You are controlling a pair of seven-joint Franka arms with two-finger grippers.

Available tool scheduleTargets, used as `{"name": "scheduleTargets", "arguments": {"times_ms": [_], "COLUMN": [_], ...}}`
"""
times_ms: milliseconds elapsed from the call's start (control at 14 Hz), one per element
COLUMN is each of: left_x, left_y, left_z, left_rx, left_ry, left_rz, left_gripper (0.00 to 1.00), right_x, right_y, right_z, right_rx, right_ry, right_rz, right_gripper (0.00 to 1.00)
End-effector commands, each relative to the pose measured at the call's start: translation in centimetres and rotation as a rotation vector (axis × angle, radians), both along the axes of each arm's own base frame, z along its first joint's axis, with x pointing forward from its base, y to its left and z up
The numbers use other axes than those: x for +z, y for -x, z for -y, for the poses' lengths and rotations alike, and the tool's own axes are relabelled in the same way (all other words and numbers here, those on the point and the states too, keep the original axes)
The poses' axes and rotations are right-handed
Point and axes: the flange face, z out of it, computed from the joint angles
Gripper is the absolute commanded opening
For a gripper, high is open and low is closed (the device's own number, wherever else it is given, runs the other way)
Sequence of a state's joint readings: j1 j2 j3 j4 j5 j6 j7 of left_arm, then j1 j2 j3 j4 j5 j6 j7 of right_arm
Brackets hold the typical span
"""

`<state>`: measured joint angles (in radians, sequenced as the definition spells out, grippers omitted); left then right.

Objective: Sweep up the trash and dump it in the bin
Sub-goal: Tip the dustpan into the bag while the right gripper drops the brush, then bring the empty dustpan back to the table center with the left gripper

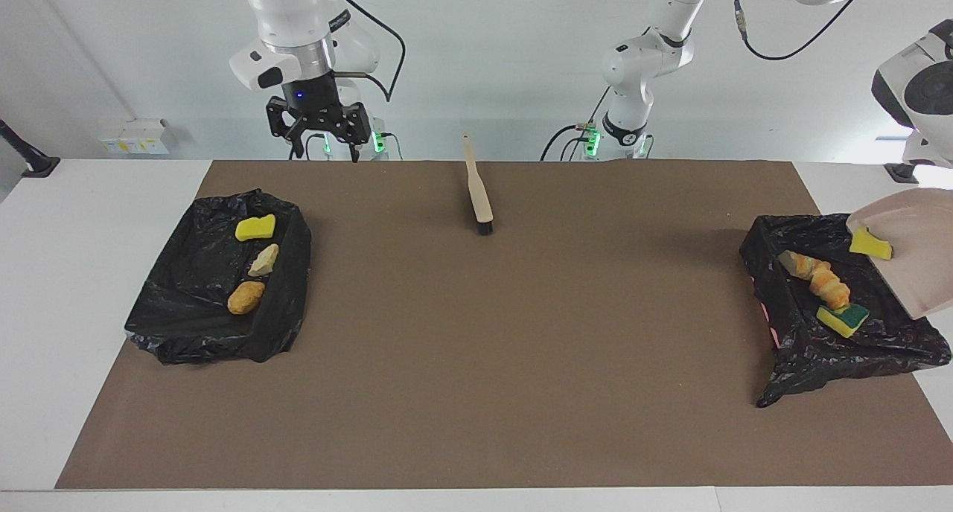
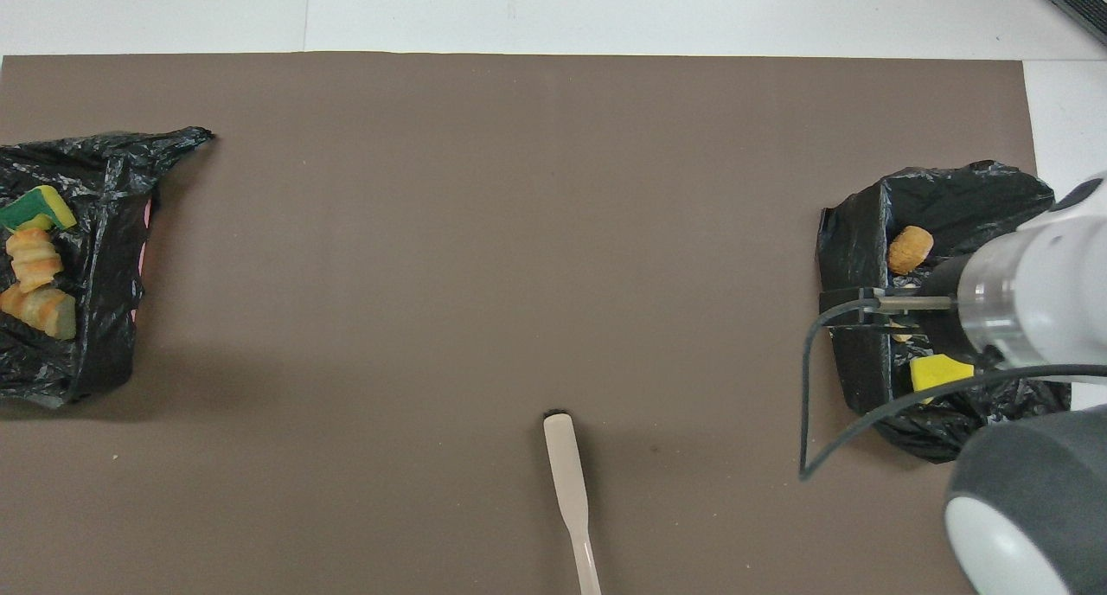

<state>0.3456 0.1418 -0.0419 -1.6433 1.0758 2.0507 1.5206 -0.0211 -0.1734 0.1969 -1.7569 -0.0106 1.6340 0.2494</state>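
My left gripper, out of view, holds and tips the beige dustpan point(image 1: 912, 263) over the black-lined bin point(image 1: 774, 274); yellow sponge and orange-tan bread lumps, the trash point(image 1: 823, 281), lie inside. My right gripper point(image 1: 319, 136) hangs open.

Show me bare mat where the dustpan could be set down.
Free: the brown mat between the two bag-lined bins, farther from the robots than the brush. Crowded: both bins hold trash, and the tilted dustpan hangs over one.
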Motion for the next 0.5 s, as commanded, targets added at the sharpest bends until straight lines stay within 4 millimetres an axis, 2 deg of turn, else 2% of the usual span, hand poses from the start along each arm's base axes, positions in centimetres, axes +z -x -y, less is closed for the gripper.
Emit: {"name": "scheduleTargets", "arguments": {"times_ms": [0, 215, 286, 429], "left_x": [0.4, 0.1, 0.0, -0.3], "left_y": [1.1, 1.0, 0.9, 0.4], "left_z": [0.5, 1.2, 2.3, 4.7], "left_rx": [0.003, 0.011, 0.018, 0.03], "left_ry": [-0.036, -0.034, -0.036, -0.032], "left_rz": [-0.003, -0.012, -0.024, -0.026], "left_gripper": [0.0, 0.0, 0.0, 0.0], "right_x": [0.7, 0.6, 0.6, 0.6], "right_y": [-0.7, -0.9, -0.9, -0.9], "right_z": [4.2, 6.2, 6.2, 7.7], "right_rx": [0.057, 0.085, 0.096, 0.096], "right_ry": [-0.003, -0.012, -0.012, -0.012], "right_rz": [-0.022, -0.028, -0.03, -0.034], "right_gripper": [1.0, 1.0, 1.0, 1.0]}}
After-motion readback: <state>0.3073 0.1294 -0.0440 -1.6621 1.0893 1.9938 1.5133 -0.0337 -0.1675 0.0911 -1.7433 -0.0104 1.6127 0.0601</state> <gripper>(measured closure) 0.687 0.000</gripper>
